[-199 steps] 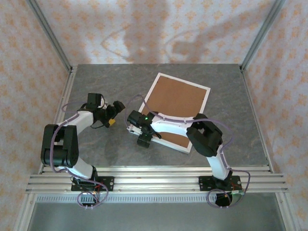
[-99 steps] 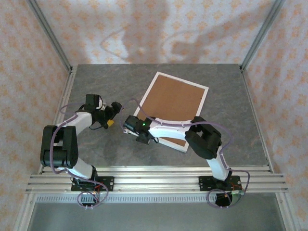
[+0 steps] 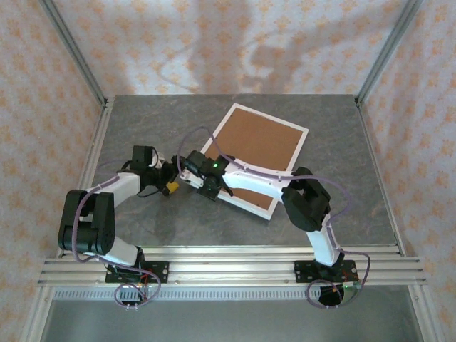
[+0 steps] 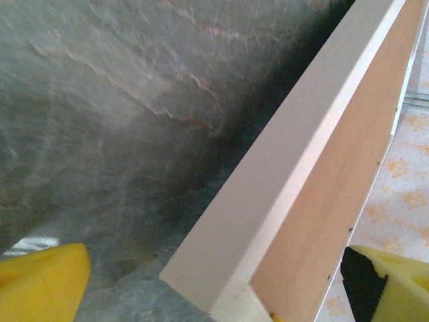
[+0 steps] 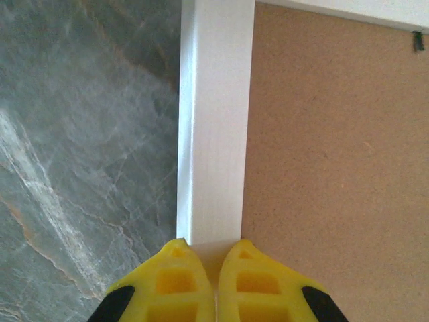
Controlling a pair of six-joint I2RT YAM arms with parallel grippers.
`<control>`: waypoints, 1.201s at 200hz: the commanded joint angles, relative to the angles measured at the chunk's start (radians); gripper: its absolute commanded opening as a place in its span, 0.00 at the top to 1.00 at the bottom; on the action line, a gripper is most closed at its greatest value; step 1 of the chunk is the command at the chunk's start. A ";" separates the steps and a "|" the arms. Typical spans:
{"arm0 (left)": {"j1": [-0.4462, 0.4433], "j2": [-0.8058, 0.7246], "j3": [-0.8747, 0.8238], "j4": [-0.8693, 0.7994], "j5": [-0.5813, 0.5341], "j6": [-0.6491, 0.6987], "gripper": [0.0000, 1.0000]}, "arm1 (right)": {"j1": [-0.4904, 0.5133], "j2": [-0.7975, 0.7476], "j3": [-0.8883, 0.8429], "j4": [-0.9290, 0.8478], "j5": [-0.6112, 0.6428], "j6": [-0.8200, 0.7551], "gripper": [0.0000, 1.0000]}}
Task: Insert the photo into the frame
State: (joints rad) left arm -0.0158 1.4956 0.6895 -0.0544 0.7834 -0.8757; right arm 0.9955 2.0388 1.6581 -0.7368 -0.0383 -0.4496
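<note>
Grey, marble-veined table [image 3: 142, 121], seen from above.

Left side: the left gripper [image 3: 171, 184] sits low over the table, pointing right toward the left corner of the frame. From its wrist camera, its yellow fingers [image 4: 40, 285] stand wide apart, one at each lower corner of the view. The frame's corner lies between them; whether either finger touches it cannot be told.

Centre: the right gripper [image 5: 216, 258] reaches left across the frame to that same left corner, just beside the left gripper. Its yellow fingers [image 5: 258, 288] are pressed together with nothing between them. The tips rest at the white rail, on the strip between grey table and brown board.

Centre-right: the large rectangular frame with a thin white border [image 3: 274, 119] lies flat on the table, turned at an angle, one corner pointing far and one near. Its back faces up, filled by the plain brown fibreboard backing [image 3: 256, 146]. A small dark clip [image 5: 417, 40] sits at the board's edge.
</note>
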 commanded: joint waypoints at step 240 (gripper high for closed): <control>-0.140 -0.042 -0.023 0.505 -0.125 -0.342 0.70 | 0.091 -0.214 -0.034 -0.040 0.333 0.207 0.16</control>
State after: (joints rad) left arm -0.1425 1.5032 0.6102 0.4850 0.6704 -1.2156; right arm 1.0374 1.8751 1.6547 -0.7231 0.0517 -0.2352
